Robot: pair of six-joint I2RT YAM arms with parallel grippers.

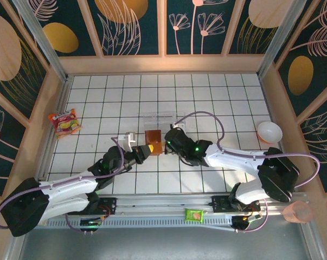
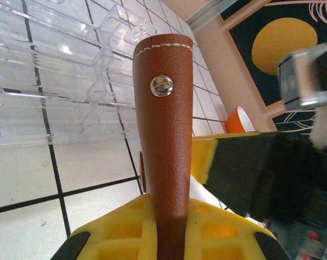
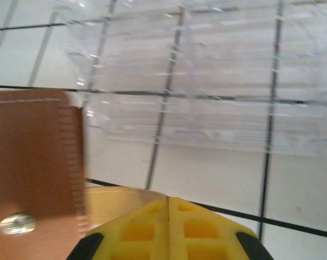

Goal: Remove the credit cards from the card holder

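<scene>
The card holder is a brown leather wallet held off the table between both arms. In the left wrist view it stands edge-on with a metal snap, clamped between my yellow fingers; my left gripper is shut on its near-left corner. My right gripper is at its right edge. In the right wrist view the wallet fills the left side. A thin gold-tan credit card runs into the closed seam of my right gripper. Any other credit cards are hidden.
A clear plastic box lies on the white tiled table just behind the wallet, close to both grippers. A red snack packet lies far left, a white bowl right, a green packet on the front rail, and a pink cup at the front right.
</scene>
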